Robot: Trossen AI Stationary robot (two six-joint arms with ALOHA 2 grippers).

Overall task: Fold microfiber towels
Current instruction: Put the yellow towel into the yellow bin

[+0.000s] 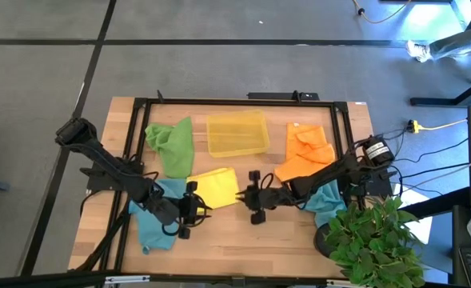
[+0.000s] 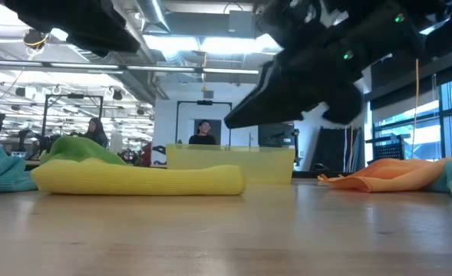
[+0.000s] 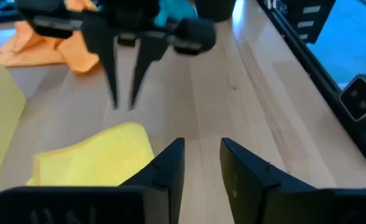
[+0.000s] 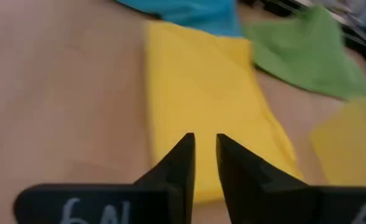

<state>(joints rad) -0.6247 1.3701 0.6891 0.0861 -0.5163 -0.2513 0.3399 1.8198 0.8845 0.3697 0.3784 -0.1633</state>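
The yellow towel (image 1: 215, 188) lies folded on the table's middle, near the front. My left gripper (image 1: 207, 210) hovers off its near left corner, fingers slightly apart and empty. My right gripper (image 1: 240, 194) hangs just right of the towel (image 4: 201, 87), fingers (image 3: 111, 74) a narrow gap apart, holding nothing. The green towel (image 1: 171, 144) lies crumpled at the far left and the orange towel (image 1: 305, 156) at the far right. One teal towel (image 1: 157, 220) lies under my left arm, another (image 1: 327, 200) under my right arm.
A translucent yellow tray (image 1: 237, 134) stands at the far middle, behind the yellow towel. A black frame (image 1: 235, 102) rims the table. A potted plant (image 1: 375, 240) stands at the near right corner. Bare wood (image 1: 243, 240) lies along the front edge.
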